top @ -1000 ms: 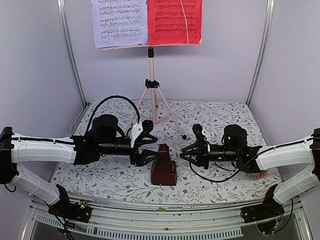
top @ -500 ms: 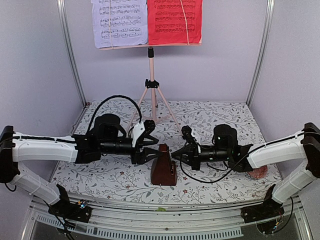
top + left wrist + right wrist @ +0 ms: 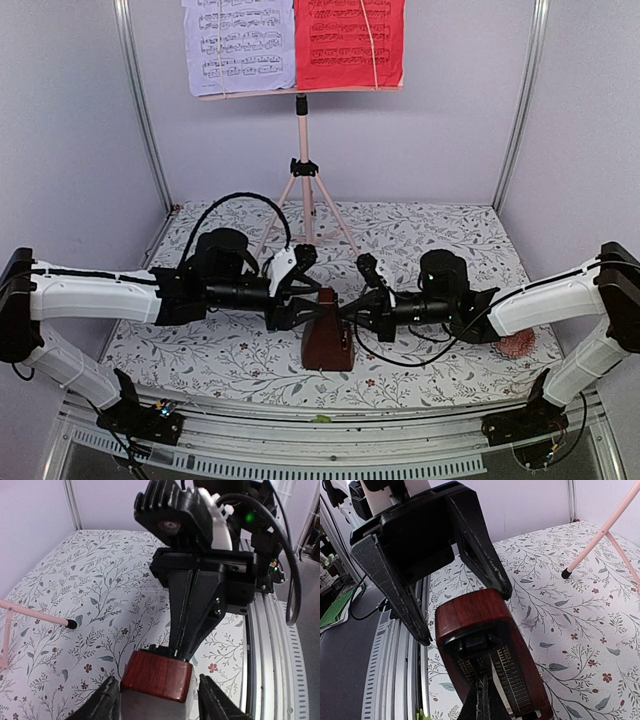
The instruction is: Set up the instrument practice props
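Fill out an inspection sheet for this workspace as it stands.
Surface: floral tablecloth, flat.
Job's things: pink music stand upright at the back, lilac sheet and red sheet on its desk; metronome upright near front centre.
Clutter: pink knitted ball, half hidden behind right arm.
Tools: left tool open, straddling metronome's top; right tool shut at its face.
Cables: black cable looped above left arm.
Surroundings: lilac walls, metal corner posts.
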Robot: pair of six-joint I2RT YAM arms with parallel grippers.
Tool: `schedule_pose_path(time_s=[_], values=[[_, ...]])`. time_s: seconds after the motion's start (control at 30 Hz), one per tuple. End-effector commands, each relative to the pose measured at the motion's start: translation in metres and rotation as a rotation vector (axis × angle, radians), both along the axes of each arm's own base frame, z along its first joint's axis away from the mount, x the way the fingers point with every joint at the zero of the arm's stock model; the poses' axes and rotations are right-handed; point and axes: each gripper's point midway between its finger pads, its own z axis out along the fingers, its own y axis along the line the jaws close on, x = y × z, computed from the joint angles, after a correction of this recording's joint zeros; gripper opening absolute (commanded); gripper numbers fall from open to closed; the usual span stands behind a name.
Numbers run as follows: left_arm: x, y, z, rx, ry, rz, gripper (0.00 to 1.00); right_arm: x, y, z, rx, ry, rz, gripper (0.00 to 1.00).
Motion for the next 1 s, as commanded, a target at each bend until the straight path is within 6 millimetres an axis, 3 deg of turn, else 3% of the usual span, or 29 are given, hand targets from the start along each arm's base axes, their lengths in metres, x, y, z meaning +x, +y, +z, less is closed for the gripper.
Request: schedule_pose_path(time_s=[0.0,0.3,0.5,0.97], values=[[-0.003,-0.008,0.009,-0.012,-0.022,-0.029,0.53,0.004,0.008,0.006,0.019,-0.006,-0.011,0.0],[-0.004,-0.011,0.007,-0.001,-0.012,-0.041,0.52,0.004,0.006,0.005,0.02,0.003,-0.024,0.0],[-0.003,-0.01,0.007,0.004,-0.017,-0.033,0.52,0.015,-0.006,0.011,0.027,-0.021,-0.108,0.0],[-0.004,-0.009,0.008,0.002,-0.022,-0.034,0.52,0.027,-0.006,0.004,0.01,0.01,-0.147,0.12]])
